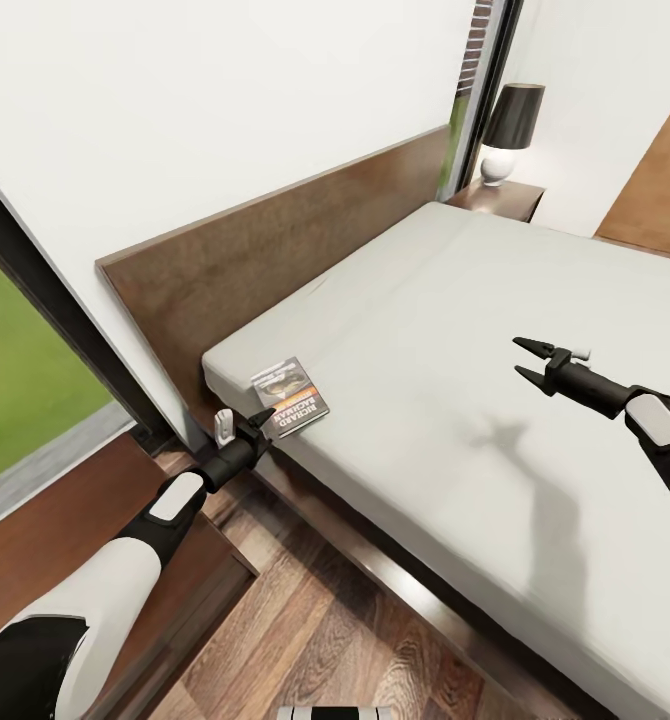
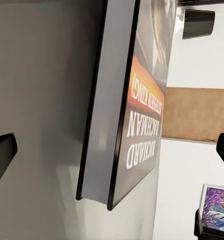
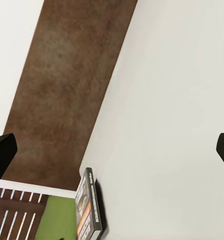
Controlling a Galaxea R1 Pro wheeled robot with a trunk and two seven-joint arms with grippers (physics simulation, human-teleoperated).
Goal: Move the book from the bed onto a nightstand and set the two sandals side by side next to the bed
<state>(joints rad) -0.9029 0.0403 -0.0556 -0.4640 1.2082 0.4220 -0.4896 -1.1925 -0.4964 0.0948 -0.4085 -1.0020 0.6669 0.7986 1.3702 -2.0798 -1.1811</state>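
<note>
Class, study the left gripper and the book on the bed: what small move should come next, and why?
Probably ease the left gripper forward and close on the book: it lies flat at the mattress corner, the open fingers sit just short of its near edge.

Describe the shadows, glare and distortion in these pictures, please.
Head view: the right hand casts a soft grey shadow on the bed; the headboard line slants, so the picture looks tilted. Left wrist view: the book is sharp, without glare.

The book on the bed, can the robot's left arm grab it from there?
Probably yes. The left gripper is open right beside the book, at the mattress corner, nothing between them.
</note>
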